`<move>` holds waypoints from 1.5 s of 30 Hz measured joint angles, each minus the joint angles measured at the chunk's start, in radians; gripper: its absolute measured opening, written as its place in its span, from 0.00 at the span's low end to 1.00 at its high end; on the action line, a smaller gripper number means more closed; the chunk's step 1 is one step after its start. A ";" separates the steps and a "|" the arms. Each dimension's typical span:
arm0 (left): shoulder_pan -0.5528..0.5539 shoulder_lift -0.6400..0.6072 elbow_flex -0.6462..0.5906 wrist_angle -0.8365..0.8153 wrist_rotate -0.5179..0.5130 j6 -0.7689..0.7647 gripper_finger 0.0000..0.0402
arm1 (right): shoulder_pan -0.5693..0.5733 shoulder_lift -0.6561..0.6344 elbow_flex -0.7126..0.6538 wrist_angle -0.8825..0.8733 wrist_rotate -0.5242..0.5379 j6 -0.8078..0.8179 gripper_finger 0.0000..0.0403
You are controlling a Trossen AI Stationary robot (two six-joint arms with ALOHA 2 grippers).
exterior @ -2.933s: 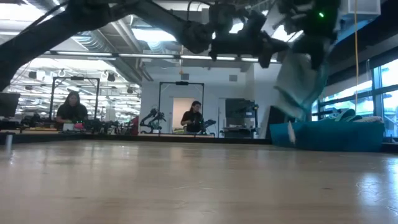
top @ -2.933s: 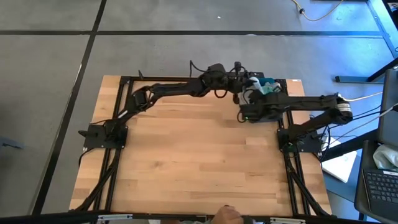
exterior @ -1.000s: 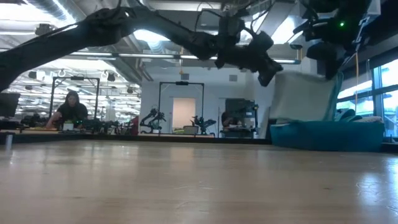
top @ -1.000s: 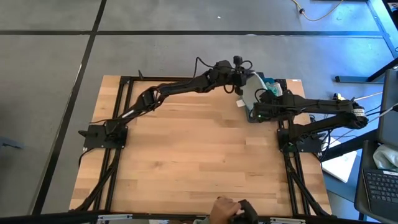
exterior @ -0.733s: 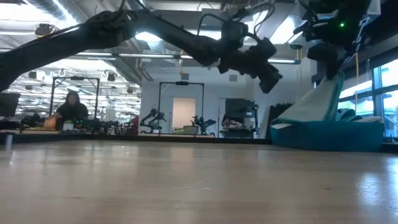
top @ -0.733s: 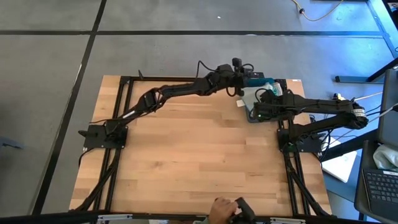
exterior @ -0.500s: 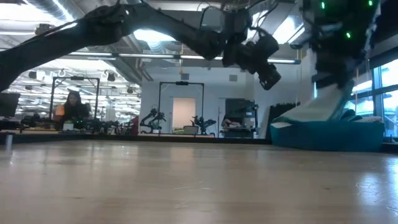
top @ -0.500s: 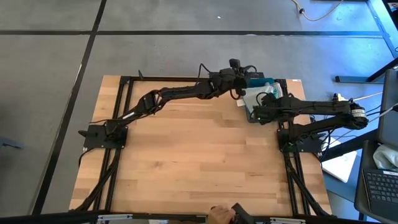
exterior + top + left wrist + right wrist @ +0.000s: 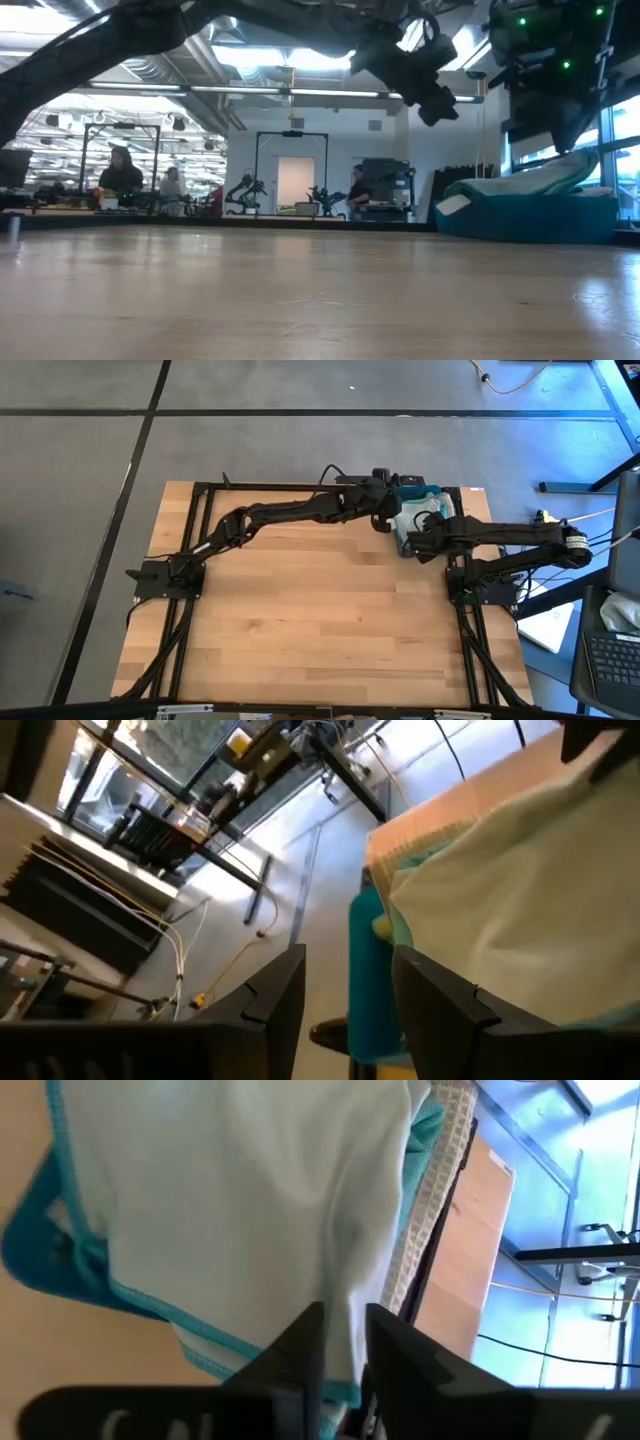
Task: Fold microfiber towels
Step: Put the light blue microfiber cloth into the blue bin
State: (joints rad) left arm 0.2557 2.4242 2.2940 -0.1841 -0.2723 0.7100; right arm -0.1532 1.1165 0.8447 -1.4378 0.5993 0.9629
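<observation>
A pale towel with a teal stitched edge (image 9: 230, 1200) lies spread on top of the pile of microfiber towels in the blue tray (image 9: 520, 215) at the table's far right. Its right end (image 9: 578, 160) rises toward my right gripper (image 9: 345, 1345), which hovers just over it, pointing down, with its fingers a little apart. My left gripper (image 9: 350, 990) hangs open in the air to the left of the tray (image 9: 430, 95), nothing between its fingers. My right gripper stands over the pale towel's raised end; I cannot tell whether its fingers touch the cloth.
Under the pale towel lie a beige waffle-weave cloth (image 9: 440, 1160) and a pale green one (image 9: 400, 920). The bare wooden tabletop (image 9: 320, 620) stretches to the left of and in front of the tray. People stand in the room far beyond the table.
The pale towel hung spread between both grippers. My left gripper has let go of its corner; that end has dropped onto the pile. My right gripper has sunk, and the towel has settled onto the tray.
</observation>
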 joint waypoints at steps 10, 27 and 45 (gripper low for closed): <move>0.075 -0.137 0.002 -0.335 0.122 -0.128 0.35 | -0.011 -0.003 0.198 -0.101 0.108 -0.052 0.35; 0.273 -0.318 -0.279 -0.341 0.786 -0.339 0.35 | -0.544 0.028 0.265 0.085 -0.288 -0.521 0.41; 0.110 -1.001 -1.409 0.780 0.571 -0.544 0.31 | -0.807 0.393 0.265 0.229 -0.434 -0.654 0.66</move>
State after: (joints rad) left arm 0.3656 1.4236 0.8851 0.5964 0.2984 0.1663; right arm -0.9604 1.5098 1.1101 -1.2089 0.1657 0.3092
